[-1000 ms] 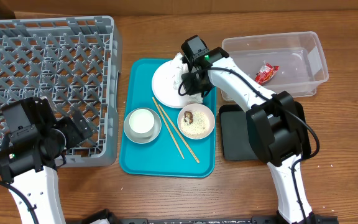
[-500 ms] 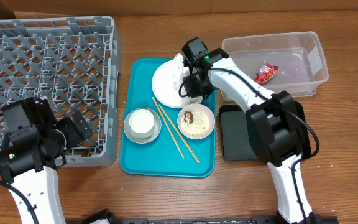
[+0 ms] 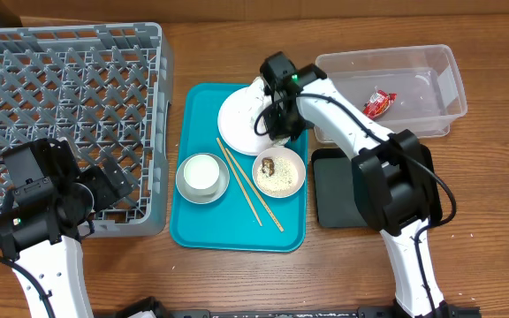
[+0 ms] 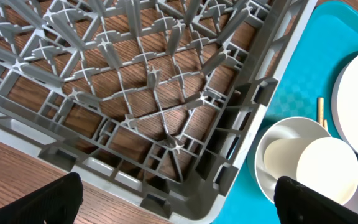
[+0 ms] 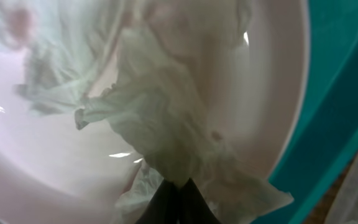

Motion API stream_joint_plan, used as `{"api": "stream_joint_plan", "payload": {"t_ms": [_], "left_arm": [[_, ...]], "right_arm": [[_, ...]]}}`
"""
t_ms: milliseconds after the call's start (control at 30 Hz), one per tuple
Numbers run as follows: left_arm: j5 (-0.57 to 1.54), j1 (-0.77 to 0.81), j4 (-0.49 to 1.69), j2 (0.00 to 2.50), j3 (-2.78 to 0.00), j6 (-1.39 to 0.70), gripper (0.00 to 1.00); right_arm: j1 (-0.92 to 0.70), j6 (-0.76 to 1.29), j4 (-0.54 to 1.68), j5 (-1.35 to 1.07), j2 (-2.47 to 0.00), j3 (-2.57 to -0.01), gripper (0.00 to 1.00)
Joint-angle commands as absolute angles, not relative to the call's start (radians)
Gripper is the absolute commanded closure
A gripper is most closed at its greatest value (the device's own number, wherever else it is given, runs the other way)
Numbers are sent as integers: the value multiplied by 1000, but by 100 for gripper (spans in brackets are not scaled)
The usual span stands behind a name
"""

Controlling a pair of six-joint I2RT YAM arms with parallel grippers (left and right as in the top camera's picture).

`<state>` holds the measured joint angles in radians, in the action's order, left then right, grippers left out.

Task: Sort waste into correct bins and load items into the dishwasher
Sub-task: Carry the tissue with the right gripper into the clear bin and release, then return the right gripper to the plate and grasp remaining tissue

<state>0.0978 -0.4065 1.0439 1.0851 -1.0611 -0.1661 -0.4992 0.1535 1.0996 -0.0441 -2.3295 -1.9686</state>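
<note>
My right gripper (image 5: pixel 176 186) is shut on the crumpled white napkin (image 5: pixel 166 112), just above the round white plate (image 3: pixel 237 119) at the back of the teal tray; in the overhead view it is at the plate's right side (image 3: pixel 272 119). The dark red wrapper (image 3: pixel 379 103) lies in the clear tub (image 3: pixel 440 71). The pink bowl (image 3: pixel 278 173) holds rice and brown bits. The white cup (image 3: pixel 201 172) sits inside the grey bowl (image 3: pixel 184 187). Chopsticks (image 3: pixel 250 185) lie between the bowls. My left gripper (image 4: pixel 179 205) is open and empty over the front right corner of the grey rack (image 3: pixel 69 88).
The teal tray (image 3: pixel 237 234) sits between the rack and the black tray (image 3: pixel 334 190), which lies under my right arm. In the left wrist view the rack's corner (image 4: pixel 253 93) adjoins the teal tray (image 4: pixel 303 68), the grey bowl (image 4: pixel 272 137) and the cup (image 4: pixel 327 171).
My right gripper has shifted slightly to the right over the plate with the napkin pinched in it. The left arm has not moved.
</note>
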Motion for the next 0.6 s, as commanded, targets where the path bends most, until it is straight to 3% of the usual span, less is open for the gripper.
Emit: {"api": "stream_joint_plan", "payload": {"t_ms": [0, 133, 467, 533, 567], "left_arm": [[113, -412, 1043, 1087, -1081, -172, 0], [113, -412, 1042, 1087, -1081, -172, 0], [113, -412, 1039, 1087, -1081, -172, 0], [113, -412, 1037, 1087, -1081, -173, 0], [113, -412, 1037, 1087, -1081, -172, 0]], "right_arm": [[-460, 157, 1118, -34, -2263, -2086, 96], [-417, 163, 1128, -26, -2190, -2137, 96], [-222, 398, 1227, 59, -2137, -2110, 95], [-201, 397, 1229, 31, -2137, -2094, 81], [-195, 397, 1229, 15, -2137, -2093, 59]]}}
